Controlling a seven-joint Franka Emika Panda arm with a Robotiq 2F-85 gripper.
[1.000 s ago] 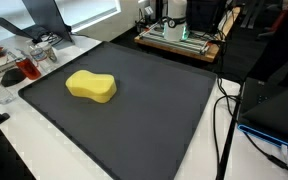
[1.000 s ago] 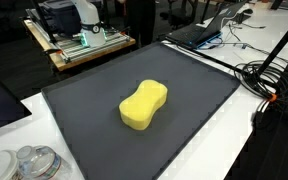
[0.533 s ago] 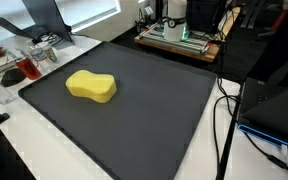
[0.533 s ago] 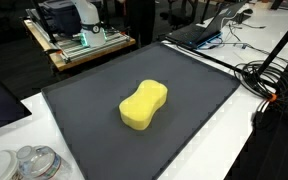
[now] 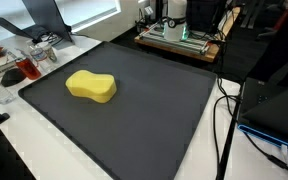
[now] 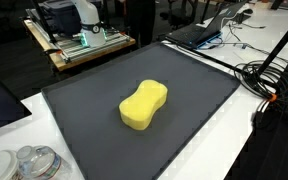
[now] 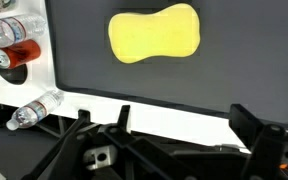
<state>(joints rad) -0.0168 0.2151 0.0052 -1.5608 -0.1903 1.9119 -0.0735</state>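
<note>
A yellow, peanut-shaped sponge [image 5: 91, 86] [image 6: 143, 105] lies flat on a dark grey mat [image 5: 159, 115] [image 6: 89, 105] that covers most of the white table. The wrist view looks down on the sponge [image 7: 154, 35] from well above, with the mat [image 7: 184, 80] beneath it. My gripper [image 7: 184, 125] shows only there, at the bottom edge. It is open, its two dark fingers are far apart, and nothing is between them. It hangs over the white table edge, apart from the sponge. Neither the arm nor the gripper appears in the exterior views.
Beside the mat stand a red can [image 7: 19, 55] [image 5: 14, 72] and clear plastic bottles [image 7: 34, 110] [image 6: 34, 162]. A wooden stand with equipment [image 5: 179, 40] [image 6: 79, 45] sits behind the table. Black cables [image 5: 224, 110] [image 6: 269, 80] and a laptop [image 6: 199, 30] lie along another side.
</note>
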